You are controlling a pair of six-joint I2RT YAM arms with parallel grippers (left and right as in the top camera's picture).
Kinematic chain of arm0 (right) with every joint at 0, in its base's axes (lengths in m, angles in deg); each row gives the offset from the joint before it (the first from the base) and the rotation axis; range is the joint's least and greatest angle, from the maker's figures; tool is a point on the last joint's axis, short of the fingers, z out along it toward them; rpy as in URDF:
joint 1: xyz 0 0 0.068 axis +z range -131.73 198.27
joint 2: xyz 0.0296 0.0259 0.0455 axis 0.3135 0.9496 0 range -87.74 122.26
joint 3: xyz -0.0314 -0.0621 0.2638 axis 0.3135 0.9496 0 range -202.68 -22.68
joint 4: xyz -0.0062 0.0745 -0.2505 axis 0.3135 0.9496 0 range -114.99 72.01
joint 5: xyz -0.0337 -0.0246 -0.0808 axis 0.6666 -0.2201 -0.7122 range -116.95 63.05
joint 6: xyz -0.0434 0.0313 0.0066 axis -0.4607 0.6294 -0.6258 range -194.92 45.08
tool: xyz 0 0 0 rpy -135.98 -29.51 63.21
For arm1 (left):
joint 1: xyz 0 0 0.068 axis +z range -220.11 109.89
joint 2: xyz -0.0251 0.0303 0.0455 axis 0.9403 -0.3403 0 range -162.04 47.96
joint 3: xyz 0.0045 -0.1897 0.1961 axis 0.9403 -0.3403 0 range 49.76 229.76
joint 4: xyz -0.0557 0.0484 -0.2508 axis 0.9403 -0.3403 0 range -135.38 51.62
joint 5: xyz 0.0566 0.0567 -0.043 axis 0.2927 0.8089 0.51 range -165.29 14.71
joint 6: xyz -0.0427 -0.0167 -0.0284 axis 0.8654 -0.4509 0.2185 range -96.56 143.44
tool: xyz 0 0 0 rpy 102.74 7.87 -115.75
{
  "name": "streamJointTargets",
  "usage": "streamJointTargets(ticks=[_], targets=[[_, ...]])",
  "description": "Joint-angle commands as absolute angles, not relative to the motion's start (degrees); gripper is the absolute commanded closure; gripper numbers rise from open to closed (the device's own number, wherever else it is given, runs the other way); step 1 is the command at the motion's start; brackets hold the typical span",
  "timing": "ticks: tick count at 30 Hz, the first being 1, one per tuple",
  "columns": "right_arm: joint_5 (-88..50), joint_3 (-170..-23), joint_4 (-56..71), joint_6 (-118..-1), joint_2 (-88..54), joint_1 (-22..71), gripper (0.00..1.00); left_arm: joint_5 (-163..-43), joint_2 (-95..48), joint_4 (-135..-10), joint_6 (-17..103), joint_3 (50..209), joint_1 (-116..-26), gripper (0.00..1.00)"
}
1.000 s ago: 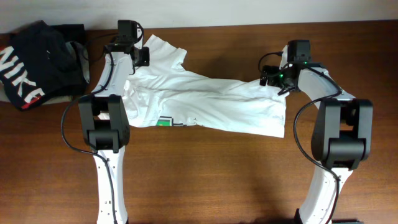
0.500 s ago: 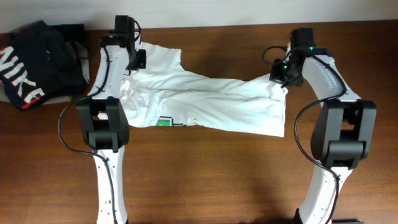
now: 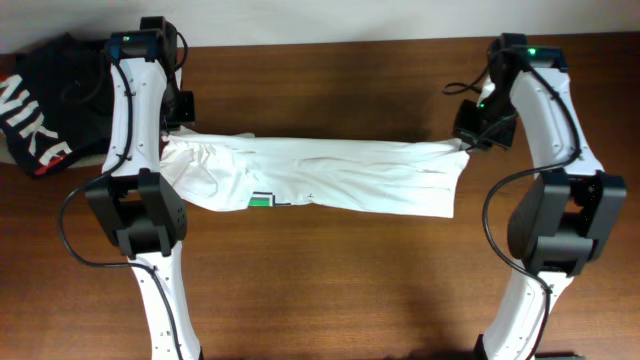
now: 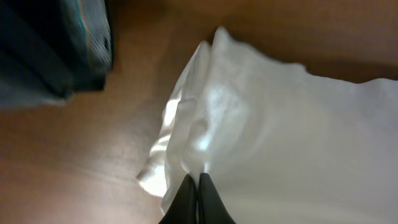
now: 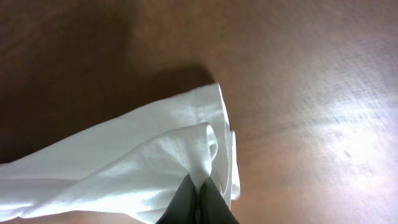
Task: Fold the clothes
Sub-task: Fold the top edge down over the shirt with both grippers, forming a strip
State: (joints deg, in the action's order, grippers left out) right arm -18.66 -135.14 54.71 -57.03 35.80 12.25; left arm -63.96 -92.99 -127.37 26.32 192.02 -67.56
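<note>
On the brown wooden table [image 3: 330, 290], the white short-sleeved T-shirt of thin soft fabric [image 3: 340, 185] lies drawn out into a long, rumpled band, its near edge resting on the wood. The left fingers [image 4: 186, 200] and right fingers [image 5: 210, 202] are each pressed shut, pinching its far edge at either end. No tidy fold shows; the folding itself seems mostly left. Far left sits a black garment with white NIKE lettering [image 3: 45, 95].
</note>
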Motion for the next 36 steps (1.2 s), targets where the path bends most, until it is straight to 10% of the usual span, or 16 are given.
streamJointTargets(ticks=[1, 16, 17, 19, 23, 27, 30, 36], targets=[[-19.82, -136.19, 58.34, -58.18, 32.53, 12.4, 0.96, -67.61, -91.22, -131.13, 26.88, 192.06, -67.06, 0.99], [-30.35, -122.2, 53.64, -56.39, 32.57, 11.86, 0.96, -62.18, -91.22, -125.58, 30.27, 163.8, -60.3, 0.98], [-30.0, -122.2, 53.64, -56.39, 32.57, 11.86, 0.91, -62.18, -91.22, -125.58, 30.27, 163.8, -59.91, 0.96], [-30.07, -122.22, 53.57, -56.41, 32.57, 12.23, 0.45, -62.01, -91.19, -125.6, 30.27, 163.93, -59.43, 0.87], [-27.49, -125.22, 56.09, -56.68, 32.5, 11.81, 0.44, -62.43, -91.04, -130.63, 30.36, 170.09, -59.45, 0.81], [-9.48, -128.36, 56.35, -66.4, 32.5, 11.88, 0.44, -63.02, -89.71, -135.13, 32.06, 180.5, -59.84, 0.79], [-0.36, -128.34, 55.43, -70.25, 32.53, 13.71, 0.95, -75.58, -86.43, -133.73, 29.05, 182.22, -62.25, 0.76], [-6.88, -123.42, 48.37, -62.82, 32.63, 26.96, 0.96, -83.01, -86.43, -128.46, 25.09, 171.38, -71.87, 0.99]])
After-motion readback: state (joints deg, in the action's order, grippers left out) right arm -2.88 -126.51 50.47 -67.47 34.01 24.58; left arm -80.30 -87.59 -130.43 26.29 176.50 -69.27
